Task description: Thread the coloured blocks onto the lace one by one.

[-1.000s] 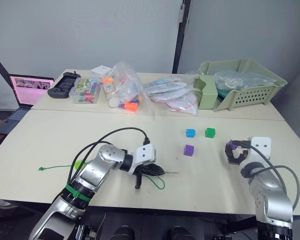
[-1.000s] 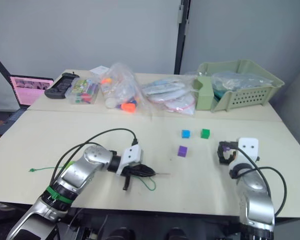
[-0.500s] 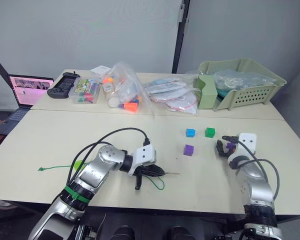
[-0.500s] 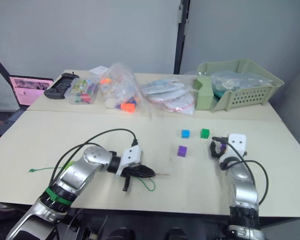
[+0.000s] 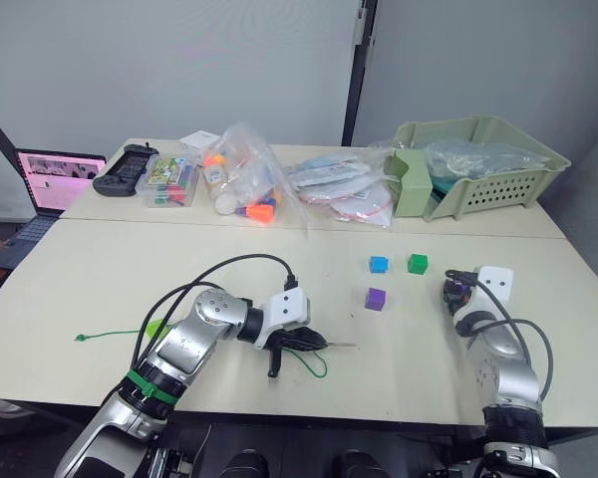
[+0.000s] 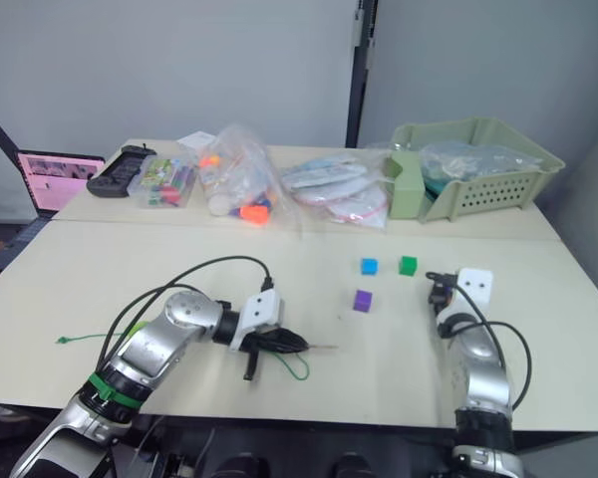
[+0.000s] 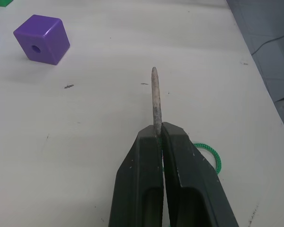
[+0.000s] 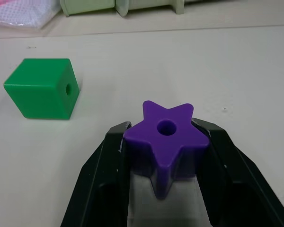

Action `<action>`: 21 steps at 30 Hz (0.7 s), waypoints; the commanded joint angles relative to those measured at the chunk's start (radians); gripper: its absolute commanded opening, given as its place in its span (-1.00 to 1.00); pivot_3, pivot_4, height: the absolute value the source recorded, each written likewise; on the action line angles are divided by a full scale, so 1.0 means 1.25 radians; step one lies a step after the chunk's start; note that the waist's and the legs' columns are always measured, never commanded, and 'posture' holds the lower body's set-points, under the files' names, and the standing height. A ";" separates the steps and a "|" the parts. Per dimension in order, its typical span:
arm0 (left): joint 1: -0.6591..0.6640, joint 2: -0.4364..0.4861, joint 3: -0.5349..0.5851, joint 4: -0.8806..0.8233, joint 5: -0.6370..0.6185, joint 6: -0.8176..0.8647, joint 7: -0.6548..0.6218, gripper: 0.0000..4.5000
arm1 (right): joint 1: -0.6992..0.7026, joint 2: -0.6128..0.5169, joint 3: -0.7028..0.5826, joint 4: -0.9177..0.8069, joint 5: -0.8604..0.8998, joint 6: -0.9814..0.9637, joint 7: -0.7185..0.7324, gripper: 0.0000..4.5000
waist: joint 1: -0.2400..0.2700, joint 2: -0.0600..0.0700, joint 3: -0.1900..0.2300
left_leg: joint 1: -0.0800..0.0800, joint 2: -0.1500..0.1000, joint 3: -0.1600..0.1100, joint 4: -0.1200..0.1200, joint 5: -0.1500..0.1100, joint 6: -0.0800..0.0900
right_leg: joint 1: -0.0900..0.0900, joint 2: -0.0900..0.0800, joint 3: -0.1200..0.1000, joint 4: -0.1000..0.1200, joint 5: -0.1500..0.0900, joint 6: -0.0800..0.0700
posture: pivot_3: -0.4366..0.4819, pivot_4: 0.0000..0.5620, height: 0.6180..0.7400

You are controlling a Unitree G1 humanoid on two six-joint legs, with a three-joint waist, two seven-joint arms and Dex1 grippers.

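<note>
While left gripper (image 7: 157, 137) clamps lace (image 5: 315, 364) by stiff tan tip (image 7: 155, 101), tip juts free above surface (image 5: 100, 274). Right gripper (image 8: 166, 142) pinches purple star block (image 8: 166, 135), hole facing out. Block light, hard, likely slick; flat sides best hold. Lace limp behind tip.

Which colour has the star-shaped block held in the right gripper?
Purple; the star block shows best in the right wrist view.
</note>
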 commanded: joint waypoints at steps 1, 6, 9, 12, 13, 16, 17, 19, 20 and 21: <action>-0.001 0.001 0.013 -0.017 -0.008 -0.006 0.005 -1.00 | 0.053 -0.058 0.062 -0.155 -0.060 0.020 0.035 -0.39 | 0.000 0.000 0.000 | 0.000 0.000 0.000 0.000 0.000 0.000 | 0.000 0.000 0.000 0.000 0.000 0.000 | -0.05 -0.47 1.00; 0.004 0.001 0.011 -0.014 -0.006 -0.009 0.007 -1.00 | 0.210 -0.302 0.214 -0.499 -0.174 0.214 0.212 -0.39 | 0.004 0.003 0.000 | -0.001 -0.002 0.000 0.000 0.000 0.000 | 0.000 -0.001 0.000 0.000 0.000 0.001 | -0.05 -0.47 1.00; 0.005 0.001 0.009 -0.014 -0.006 -0.010 0.007 -1.00 | 0.224 -0.424 0.240 -0.621 -0.129 0.333 0.333 -0.39 | 0.001 0.003 0.000 | -0.001 -0.002 0.000 0.001 0.000 0.000 | 0.000 0.000 0.000 -0.001 -0.001 0.001 | -0.05 -0.47 1.00; 0.006 0.001 0.007 -0.013 -0.006 -0.010 0.006 -1.00 | 0.186 -0.554 0.263 -0.683 -0.033 0.451 0.500 -0.39 | 0.000 0.003 0.001 | 0.000 -0.001 0.000 0.001 0.000 0.000 | 0.001 0.000 0.000 -0.001 -0.001 0.001 | -0.05 -0.47 1.00; 0.004 0.000 0.006 -0.011 -0.005 -0.010 0.005 -1.00 | 0.160 -0.582 0.267 -0.682 0.003 0.494 0.544 -0.39 | 0.000 0.003 0.001 | 0.000 -0.001 0.000 0.001 0.000 0.000 | 0.001 0.001 0.000 -0.001 -0.001 0.002 | -0.05 -0.47 1.00; -0.002 -0.004 0.002 -0.002 -0.004 -0.011 0.002 -1.00 | 0.025 -0.649 0.325 -0.597 0.055 0.524 0.676 -0.39 | 0.000 0.002 0.001 | 0.000 -0.001 0.000 0.001 0.000 0.000 | 0.001 0.001 0.000 -0.002 -0.001 0.002 | -0.05 -0.47 1.00; -0.003 -0.005 0.001 0.000 -0.004 -0.012 0.000 -1.00 | -0.009 -0.671 0.354 -0.570 0.055 0.516 0.717 -0.39 | 0.001 0.003 0.001 | 0.000 0.000 0.000 0.001 0.000 0.000 | 0.001 0.001 0.000 -0.002 -0.001 0.002 | -0.05 -0.47 1.00; -0.003 -0.005 0.001 0.001 -0.004 -0.014 -0.002 -1.00 | -0.075 -0.706 0.422 -0.512 0.032 0.478 0.794 -0.39 | 0.005 0.003 0.001 | 0.000 -0.001 0.000 0.001 0.000 0.000 | 0.001 0.000 0.000 -0.002 0.000 0.001 | -0.05 -0.47 1.00; -0.002 -0.005 0.000 0.002 -0.003 -0.016 -0.004 -1.00 | -0.132 -0.704 0.468 -0.455 0.005 0.453 0.834 -0.39 | 0.007 0.003 0.001 | 0.000 -0.001 0.000 0.001 0.000 0.000 | 0.001 0.000 -0.001 -0.003 0.000 0.001 | -0.05 -0.47 1.00; -0.002 -0.005 -0.001 0.003 -0.002 -0.017 -0.004 -1.00 | -0.175 -0.702 0.503 -0.413 -0.014 0.435 0.863 -0.39 | 0.005 0.003 0.001 | -0.001 -0.001 0.000 0.001 0.000 0.000 | 0.000 0.000 -0.001 -0.003 0.000 0.001 | -0.05 -0.47 1.00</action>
